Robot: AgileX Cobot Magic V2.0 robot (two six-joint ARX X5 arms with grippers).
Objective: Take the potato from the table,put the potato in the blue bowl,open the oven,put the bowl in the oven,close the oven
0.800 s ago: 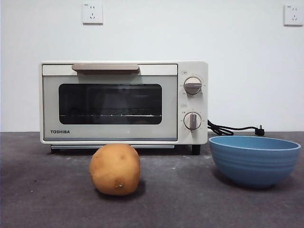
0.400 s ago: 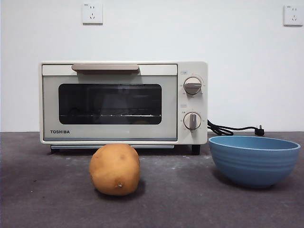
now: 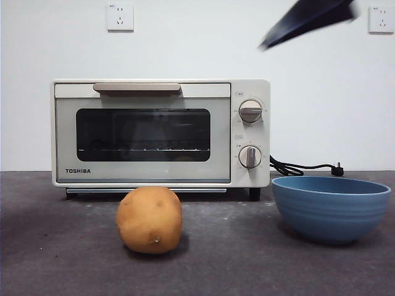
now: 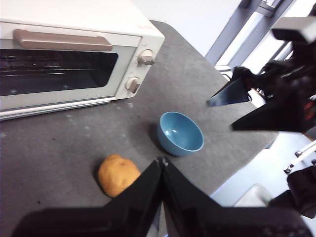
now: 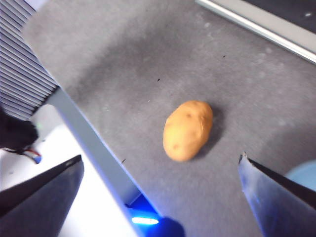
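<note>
Potato point(image 3: 149, 220) lies on table point(image 3: 62, 259) beside empty blue bowl point(image 3: 331, 208).

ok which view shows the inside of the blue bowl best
The left wrist view: it looks down into the blue bowl, showing the whole empty interior. The front view shows only its ridged outer wall and rim from table height. The right wrist view catches just a pale blue sliver at the frame's edge.
</note>
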